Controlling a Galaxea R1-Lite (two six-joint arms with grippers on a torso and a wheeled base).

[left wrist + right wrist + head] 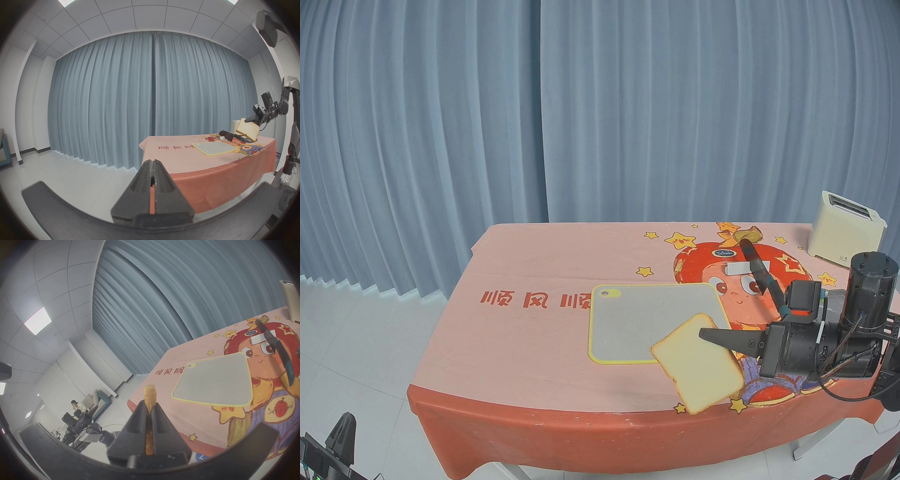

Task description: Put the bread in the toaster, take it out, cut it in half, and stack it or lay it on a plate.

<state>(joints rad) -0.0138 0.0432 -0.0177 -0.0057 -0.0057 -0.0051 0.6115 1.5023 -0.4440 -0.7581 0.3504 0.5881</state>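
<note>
Bread, one pale yellow square slice with a tan crust (697,364), is pinched by its edge in my right gripper (707,335), whose black fingers are clamped on the crust. The right wrist view has the crust standing edge-on between those fingers (138,415). The slice is off the table, as I can see from the left wrist view, tilted, and hangs over the near right corner of the grey cutting board with the yellow-green rim (637,319). That board lies flat near the middle of the table under its orange-pink cartoon tablecloth (537,350). A dark knife with a bluish handle (762,272) lies on the cloth just beyond the board's far right corner, apart from the slice. The cream-white two-slot toaster (844,231) stands upright at the table's far right corner, well apart from the bread. My left gripper (152,168) sits low, off to the left of the table and well away from it, with its fingers pressed together on nothing. Blue-grey curtains (612,112) hang behind the table.
</note>
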